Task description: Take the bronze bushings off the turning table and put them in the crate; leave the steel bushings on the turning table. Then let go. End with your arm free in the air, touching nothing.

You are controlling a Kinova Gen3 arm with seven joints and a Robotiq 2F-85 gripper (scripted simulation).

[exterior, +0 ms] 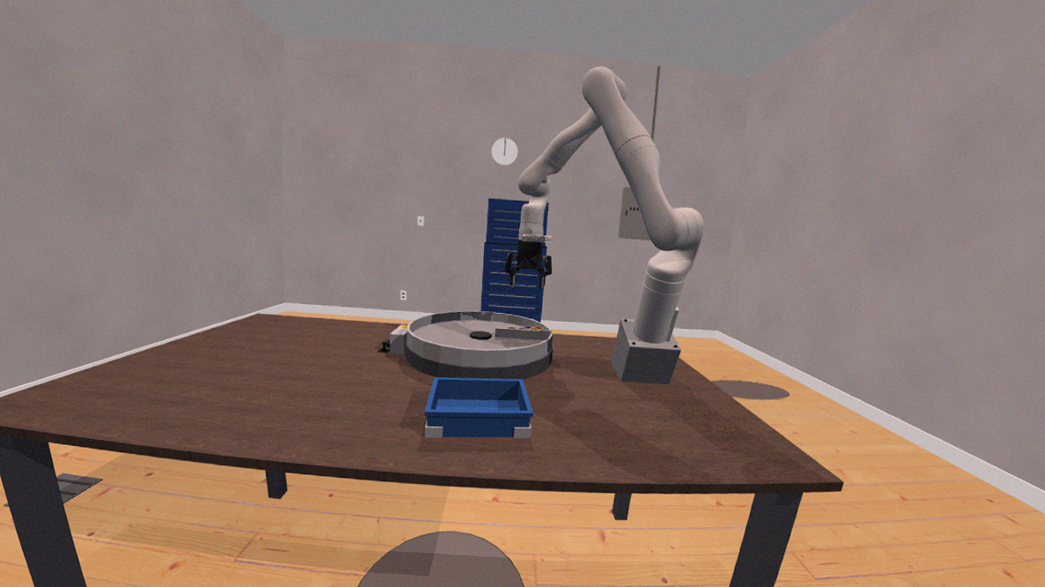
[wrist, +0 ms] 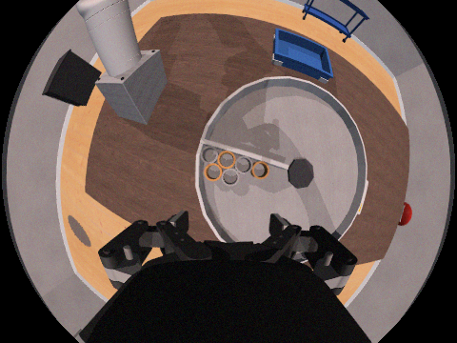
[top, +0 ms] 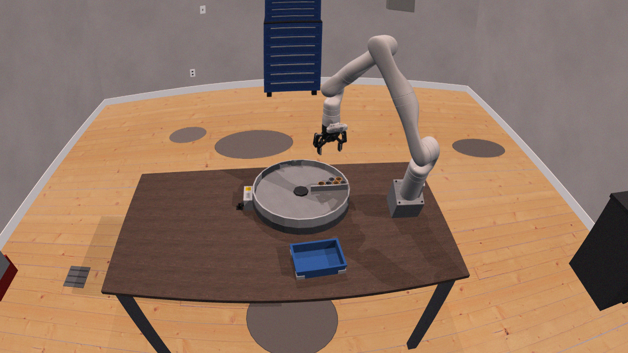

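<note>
The grey turning table [top: 302, 217] [exterior: 475, 359] [wrist: 360, 157] holds three bronze and three steel bushings, standing grouped along one side of its divider. In the wrist view one bronze bushing [wrist: 227, 151] stands by the divider, another bronze bushing [wrist: 212, 179] near the rim, and a third bronze bushing [wrist: 268, 170] nearest the hub. One steel bushing [wrist: 209, 148] is in the corner by rim and divider; another steel bushing [wrist: 230, 184] and a third steel bushing [wrist: 243, 157] stand among the bronze ones. The blue crate [top: 320, 268] [exterior: 477, 424] looks empty. My gripper [top: 329, 150] [exterior: 527, 284] [wrist: 228, 222] is open and empty, high above the turning table.
A low divider [top: 329, 188] [exterior: 522, 334] [wrist: 245, 153] runs from the black hub [top: 300, 190] [wrist: 300, 173] to the rim. A small white box [top: 248, 200] stands at the turning table's left. The arm's grey base block [top: 405, 208] [exterior: 644, 360] is to the right.
</note>
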